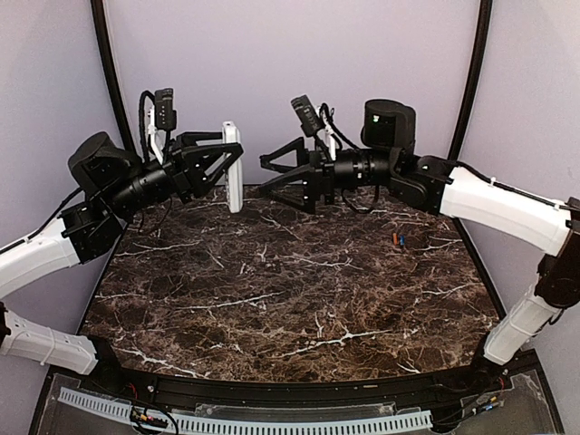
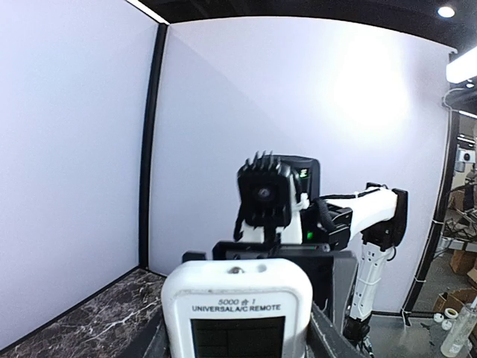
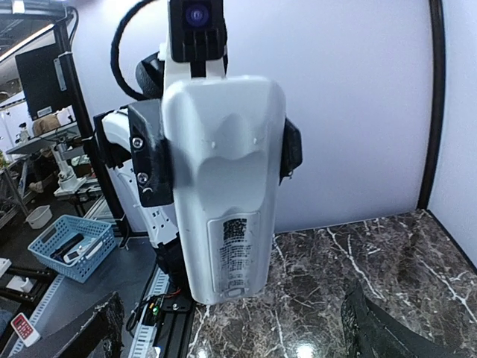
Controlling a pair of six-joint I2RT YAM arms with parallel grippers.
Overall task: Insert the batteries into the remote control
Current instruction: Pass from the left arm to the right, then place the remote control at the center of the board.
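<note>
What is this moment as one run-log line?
left gripper: shut on remote control, upright | right gripper: open, facing its back, apart | batteries: lying on table, not loaded

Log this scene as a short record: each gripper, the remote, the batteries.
left gripper: shut on the remote control, holding it upright high above the table
right gripper: open, empty, facing the remote's back
remote back: label visible, no open bay seen
batteries: lying on the table, right side, untouched
</note>
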